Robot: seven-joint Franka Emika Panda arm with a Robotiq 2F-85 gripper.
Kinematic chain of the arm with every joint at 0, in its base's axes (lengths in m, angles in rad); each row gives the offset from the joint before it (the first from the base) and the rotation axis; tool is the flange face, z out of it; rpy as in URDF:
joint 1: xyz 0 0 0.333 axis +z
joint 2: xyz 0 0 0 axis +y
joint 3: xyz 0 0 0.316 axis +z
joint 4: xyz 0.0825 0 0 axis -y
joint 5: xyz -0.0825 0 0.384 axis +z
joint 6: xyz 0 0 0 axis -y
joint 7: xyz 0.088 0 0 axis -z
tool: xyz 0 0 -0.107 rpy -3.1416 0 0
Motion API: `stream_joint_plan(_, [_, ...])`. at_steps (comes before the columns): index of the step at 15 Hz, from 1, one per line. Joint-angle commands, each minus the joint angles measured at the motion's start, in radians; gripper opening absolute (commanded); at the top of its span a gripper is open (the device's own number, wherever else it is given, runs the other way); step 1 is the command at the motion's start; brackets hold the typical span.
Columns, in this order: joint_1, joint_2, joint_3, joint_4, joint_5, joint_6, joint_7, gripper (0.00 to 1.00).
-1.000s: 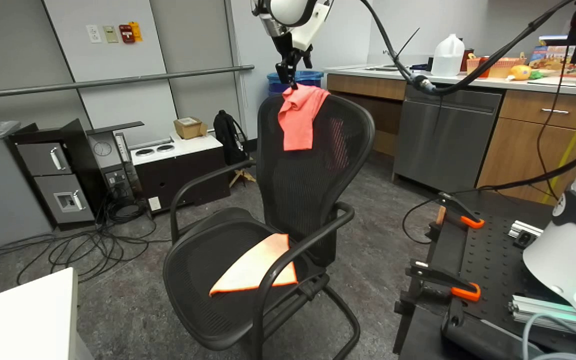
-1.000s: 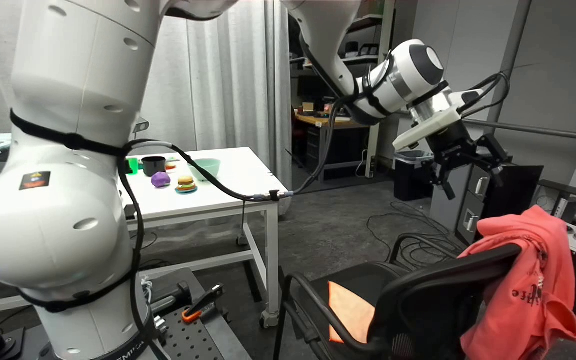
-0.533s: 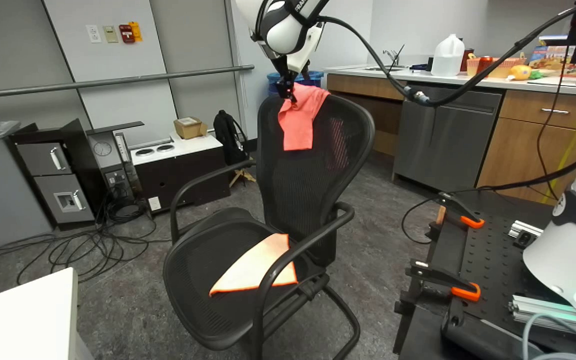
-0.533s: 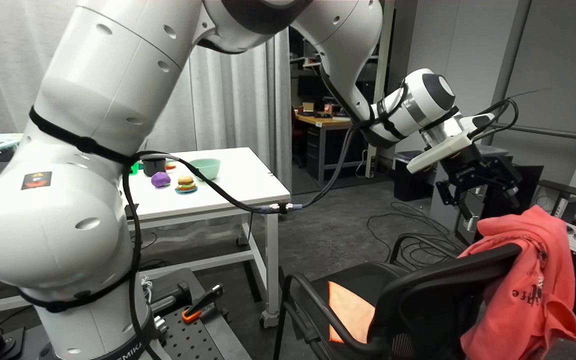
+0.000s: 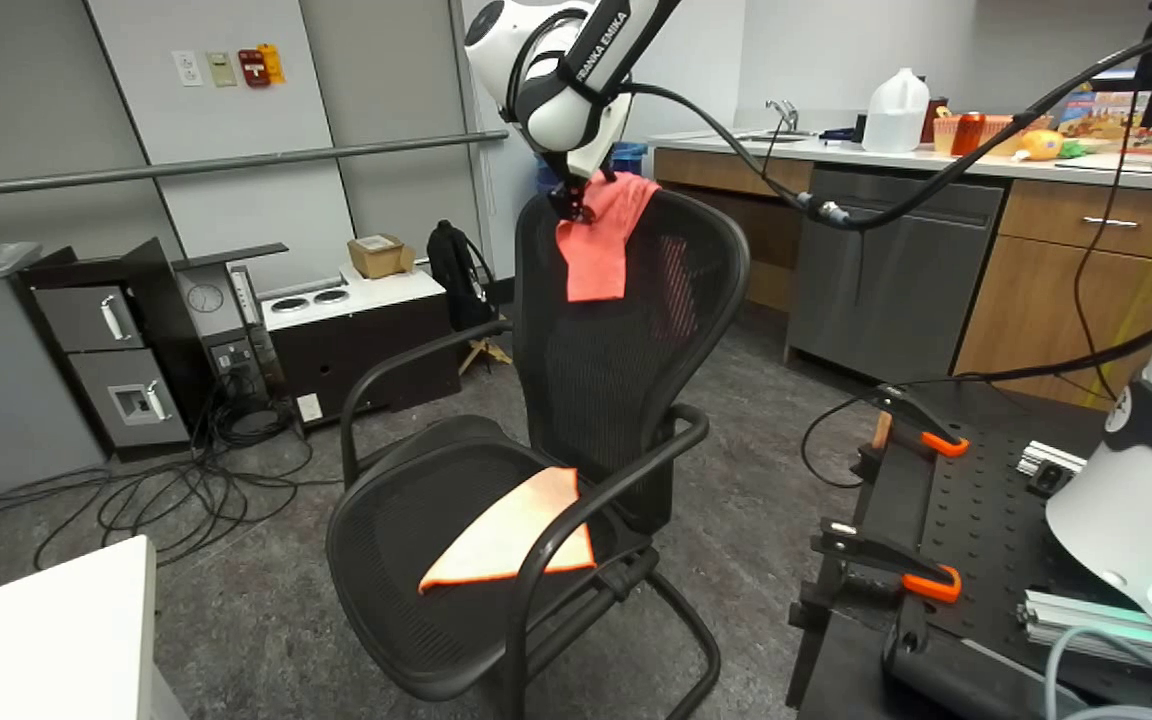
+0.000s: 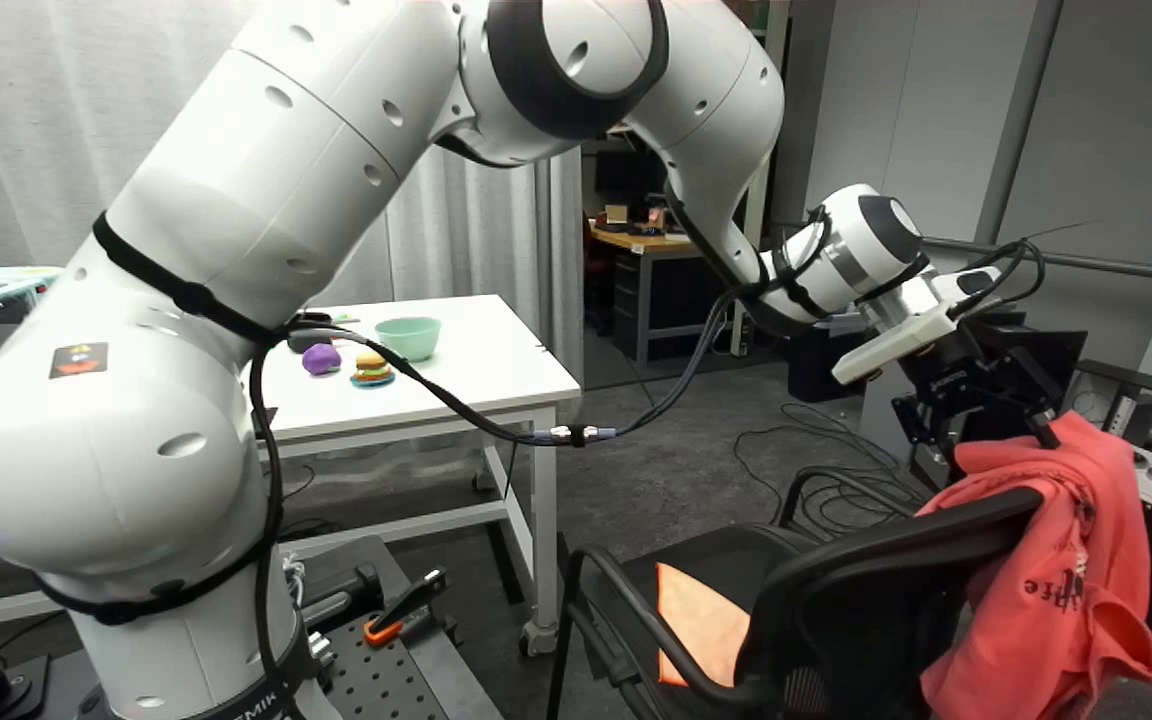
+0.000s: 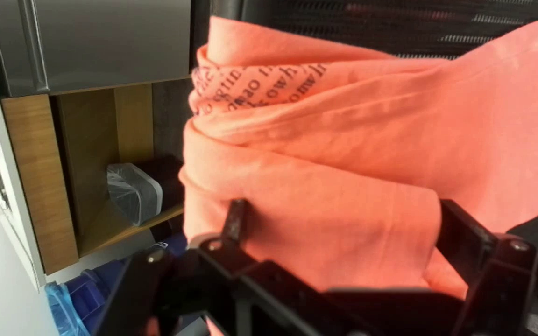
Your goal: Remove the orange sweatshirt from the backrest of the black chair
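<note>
The orange sweatshirt [image 5: 596, 268] hangs draped over the top of the backrest of the black chair [image 5: 586, 385]. It also shows in an exterior view [image 6: 1061, 570], where most of it falls behind the chair [image 6: 866, 610], and it fills the middle of the wrist view [image 7: 325, 154], with printed letters on a fold. My gripper [image 7: 342, 205] is open, its fingers wide apart on either side of a fold of the sweatshirt. In an exterior view the gripper [image 6: 996, 445] is at the top of the sweatshirt, one fingertip overlapping the cloth. Whether the fingers press on the cloth is unclear.
A pale orange cloth [image 5: 516, 530] lies on the chair seat. The chair's armrest [image 5: 546, 540] stands in front. A white table [image 6: 476, 350] holds a green bowl [image 6: 408, 338] and toys. A counter [image 5: 716, 150] and a blue-lined bin [image 7: 87, 289] are beyond the chair.
My gripper has moved down and forward from above the chair to the top of the sweatshirt, staying open. The sweatshirt and chair have not visibly moved.
</note>
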Motion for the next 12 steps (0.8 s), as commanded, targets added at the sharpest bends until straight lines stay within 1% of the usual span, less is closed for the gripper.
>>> stream_joint_plan(1, [0.015, 0.064, -0.031, 0.084, -0.01, -0.014, 0.012, 0.75])
stream_joint_plan(2, [0.016, 0.069, -0.033, 0.092, -0.008, -0.017, 0.01, 0.74])
stream_joint_plan(5, [0.014, 0.069, -0.035, 0.107, -0.001, -0.016, 0.01, 0.49])
stream_joint_plan(6, [0.014, 0.065, -0.034, 0.108, 0.003, -0.015, 0.01, 0.42])
stream_joint_plan(7, [0.013, 0.057, -0.032, 0.104, 0.006, -0.009, 0.01, 0.35])
stream_joint_plan(10, [0.014, 0.033, -0.026, 0.084, 0.008, 0.005, 0.009, 0.11])
stream_joint_plan(11, [0.014, 0.023, -0.022, 0.076, 0.012, 0.012, 0.009, 0.04])
stream_joint_plan(12, [0.016, 0.006, -0.016, 0.061, 0.018, 0.023, 0.01, 0.0])
